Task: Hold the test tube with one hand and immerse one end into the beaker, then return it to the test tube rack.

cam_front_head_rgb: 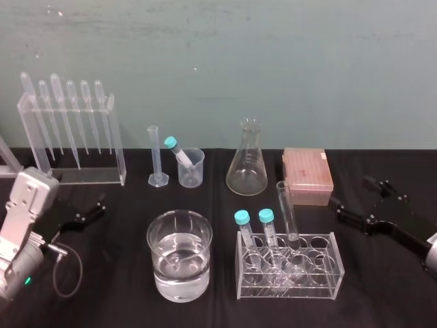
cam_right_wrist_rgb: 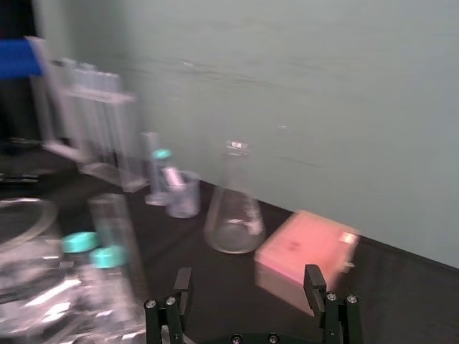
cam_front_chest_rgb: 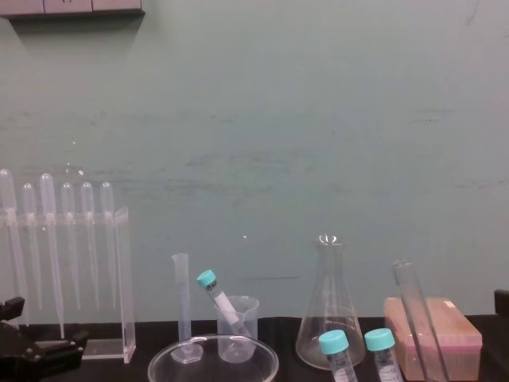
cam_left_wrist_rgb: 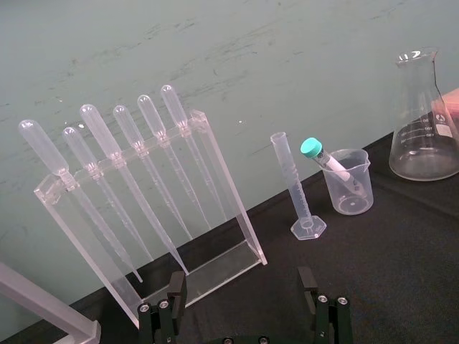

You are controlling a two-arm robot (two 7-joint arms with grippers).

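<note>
The test tube is standing, leaning a little, in the clear rack at the front of the table. It is just beside two teal-capped tubes and in front of the pink block. The beaker, partly filled with water, is sitting to the left of the rack. The right gripper is hovering low to the right of the rack, apart from the tube, with its fingers spread wide and holding nothing. The left gripper is resting at the left near the pipette stand, its fingers also spread and empty. The step in hand looks like the reach for the tube, and the right arm seems better placed for it. A good grasp is probably one taken on the bare upper part of the tube, above the rack's top plate, coming from the side away from the capped tubes. The fingers should be closing gently, since thin smooth glass is likely slippery and could crack. Lifting straight along the tube's own lean should be keeping it from catching in its hole or tipping the light rack.
</note>
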